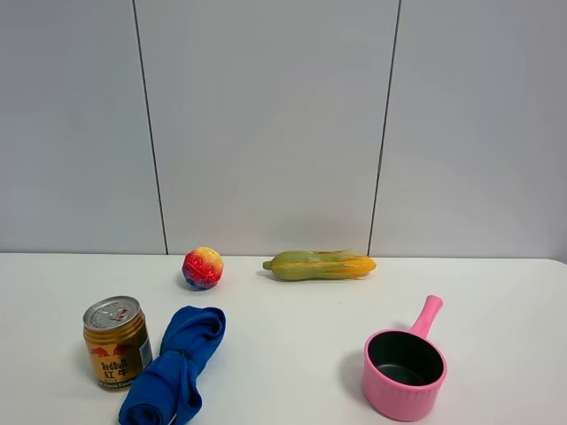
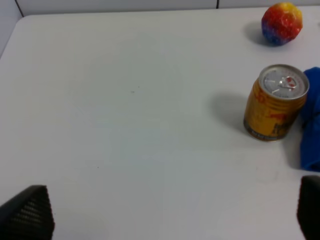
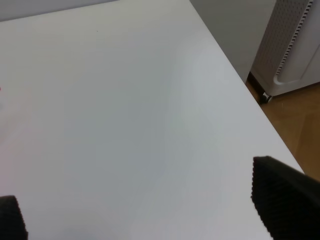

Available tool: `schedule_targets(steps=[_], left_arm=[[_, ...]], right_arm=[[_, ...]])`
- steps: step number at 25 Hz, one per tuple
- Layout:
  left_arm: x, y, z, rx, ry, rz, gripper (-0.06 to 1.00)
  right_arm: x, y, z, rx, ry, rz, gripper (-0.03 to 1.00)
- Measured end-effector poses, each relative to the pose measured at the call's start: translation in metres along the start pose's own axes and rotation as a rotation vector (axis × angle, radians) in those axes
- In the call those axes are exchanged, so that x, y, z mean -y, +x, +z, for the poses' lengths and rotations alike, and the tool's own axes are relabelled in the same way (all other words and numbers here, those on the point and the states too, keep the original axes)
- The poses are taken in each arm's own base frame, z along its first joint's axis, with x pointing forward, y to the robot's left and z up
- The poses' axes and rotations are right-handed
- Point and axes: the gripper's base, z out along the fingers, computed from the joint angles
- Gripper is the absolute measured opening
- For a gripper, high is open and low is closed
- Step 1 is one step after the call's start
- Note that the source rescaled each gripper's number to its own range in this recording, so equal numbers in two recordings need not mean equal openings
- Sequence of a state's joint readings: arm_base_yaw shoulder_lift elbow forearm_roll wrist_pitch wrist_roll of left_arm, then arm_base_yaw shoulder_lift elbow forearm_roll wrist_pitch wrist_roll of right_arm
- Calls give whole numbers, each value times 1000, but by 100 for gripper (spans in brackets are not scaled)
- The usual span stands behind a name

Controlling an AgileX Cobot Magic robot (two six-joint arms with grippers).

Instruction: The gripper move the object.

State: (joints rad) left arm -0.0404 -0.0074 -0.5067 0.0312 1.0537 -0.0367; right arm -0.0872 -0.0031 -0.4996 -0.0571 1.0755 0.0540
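- The squat gold-yellow drink can with a silver top (image 1: 116,343) stands upright at the front left of the white tabletop (image 1: 292,336).
- A crumpled blue cloth (image 1: 177,367) lies just right of the can, against its side.
- A red-and-yellow ball (image 1: 203,267) sits behind them.
- A yellow-green corn cob (image 1: 320,265) lies right of the ball.
- A pink saucepan (image 1: 404,366) stands front right.

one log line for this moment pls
phase: pre-grasp | can: upright, beside blue cloth | left gripper: open, empty | right gripper: open, empty

White table (image 1: 292,336) carries can (image 1: 116,342), cloth (image 1: 175,365), ball (image 1: 203,267), corn (image 1: 320,265), saucepan (image 1: 404,370).
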Motion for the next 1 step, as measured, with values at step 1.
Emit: schedule_targets(steps=[1], left_arm=[[0,0,0,0,0,0,100]], right_arm=[[0,0,0,0,0,0,87]])
